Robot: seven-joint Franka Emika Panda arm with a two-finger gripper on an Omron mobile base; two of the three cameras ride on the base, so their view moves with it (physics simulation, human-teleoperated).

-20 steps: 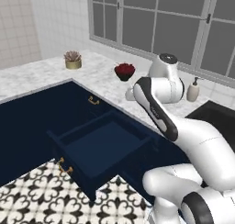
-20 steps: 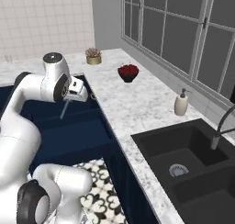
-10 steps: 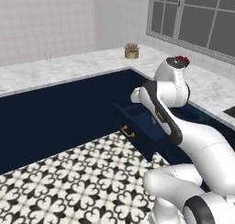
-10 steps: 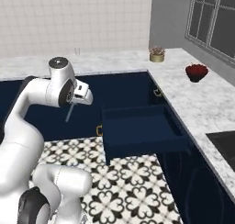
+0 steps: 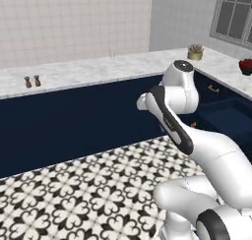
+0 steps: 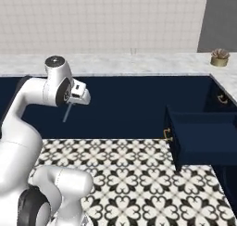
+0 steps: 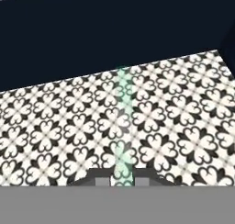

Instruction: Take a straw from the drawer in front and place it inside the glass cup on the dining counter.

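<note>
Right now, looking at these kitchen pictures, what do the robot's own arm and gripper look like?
The glossy white arm is built of rounded, bulbous segments joined by dark grey joint bands, with a round grey cap on its topmost joint. It ends in a small, boxy white gripper with dark detailing. In the hand view, the two short fingertips are dark grey. No cables or markings are visible.

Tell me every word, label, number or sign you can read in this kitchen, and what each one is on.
None: no readable text stands anywhere in these pictures.
The drawer front is plain navy with a brass handle and no label.
The straw held in the jaws is plain pale green, unmarked.
The floor tiles carry a black and white flower pattern, not lettering.
The plant pot and the two small shakers are too small to show any label.
</note>
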